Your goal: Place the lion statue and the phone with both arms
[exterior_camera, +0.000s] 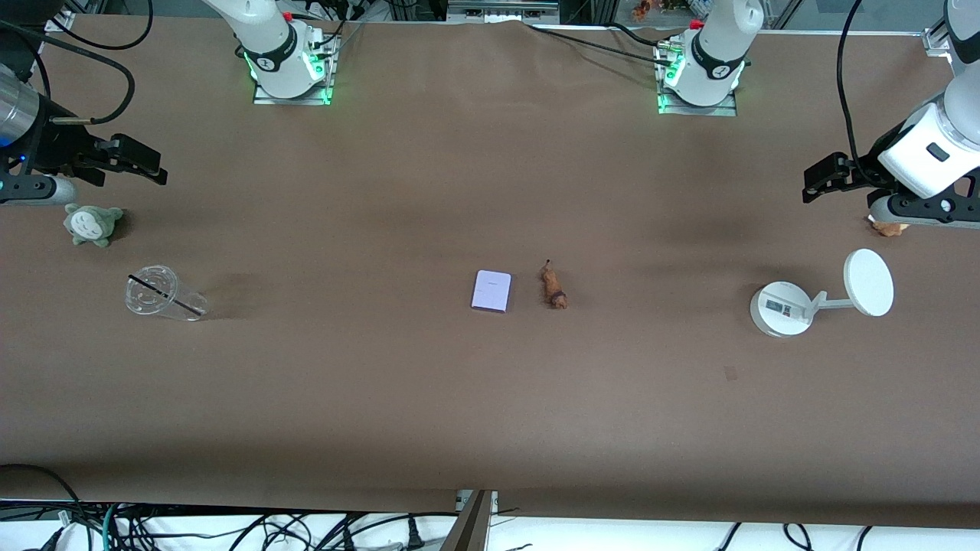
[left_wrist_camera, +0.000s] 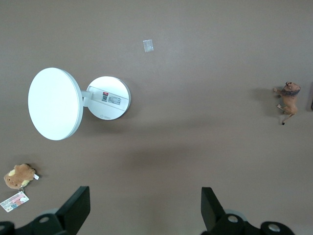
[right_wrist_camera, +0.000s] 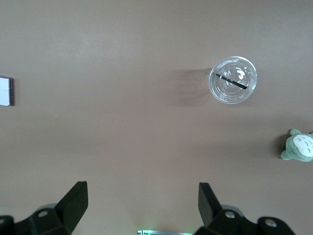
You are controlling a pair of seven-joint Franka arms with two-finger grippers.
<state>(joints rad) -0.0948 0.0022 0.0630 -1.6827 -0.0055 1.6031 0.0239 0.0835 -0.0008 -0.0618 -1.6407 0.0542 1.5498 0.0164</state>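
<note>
The lion statue [exterior_camera: 553,286], a small reddish-brown figurine, lies at the middle of the table; it also shows in the left wrist view [left_wrist_camera: 288,100]. The pale lavender phone [exterior_camera: 491,291] lies flat beside it, toward the right arm's end; only its edge shows in the right wrist view [right_wrist_camera: 6,91]. My left gripper [exterior_camera: 818,184] is open and empty, up in the air at the left arm's end of the table [left_wrist_camera: 145,208]. My right gripper [exterior_camera: 142,161] is open and empty, up in the air at the right arm's end [right_wrist_camera: 142,203].
A white round-based stand with a disc [exterior_camera: 823,295] and a tan plush [exterior_camera: 888,226] sit toward the left arm's end. A clear cup with a black straw [exterior_camera: 162,294] and a grey-green plush [exterior_camera: 92,224] sit toward the right arm's end.
</note>
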